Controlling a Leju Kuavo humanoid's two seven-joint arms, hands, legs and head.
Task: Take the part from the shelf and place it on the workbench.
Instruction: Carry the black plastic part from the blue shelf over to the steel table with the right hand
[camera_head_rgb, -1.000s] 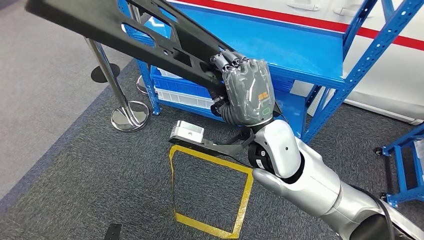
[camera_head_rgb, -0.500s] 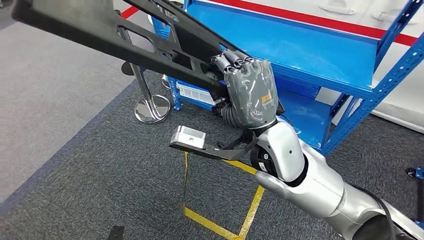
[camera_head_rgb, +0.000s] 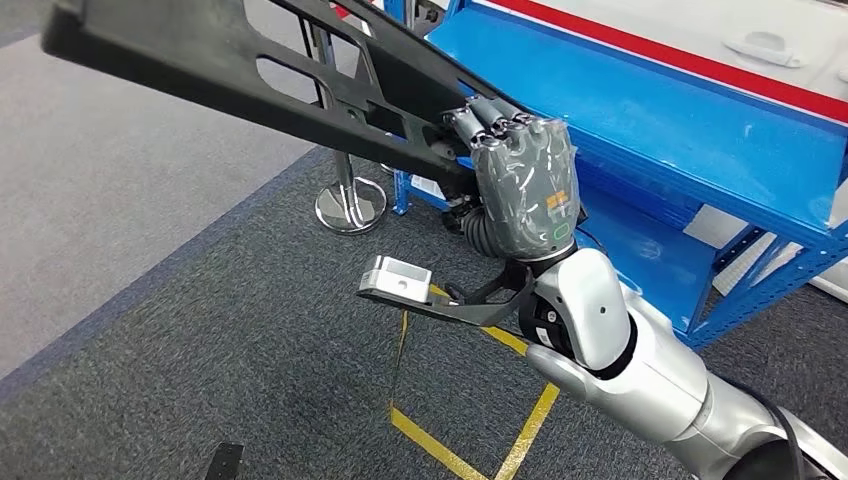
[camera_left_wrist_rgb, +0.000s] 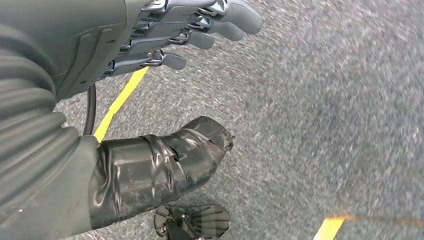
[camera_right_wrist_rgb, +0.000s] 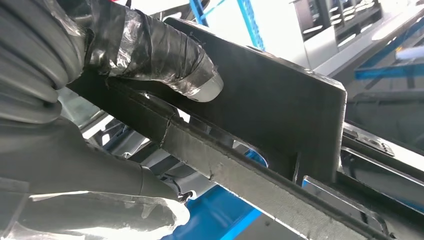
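Swinging left now: the whole view has shifted since the earlier frames, so the blue shelf (camera_head_rgb: 700, 150) and chrome stanchion (camera_head_rgb: 350, 205) slide rightward while the part keeps its place in the hand. Nearest, the left hand (camera_left_wrist_rgb: 165, 35) hangs over grey carpet, fingers spread, holding nothing. Further out, the right hand (camera_head_rgb: 520, 185) clamps the long black part (camera_head_rgb: 240, 75) at one end, thumb pressed on its flat face. It looks rigid and long, likely lever-heavy; holding nearer its middle would steady it.

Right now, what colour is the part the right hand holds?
Black; the part in the right hand shows best in the head view.
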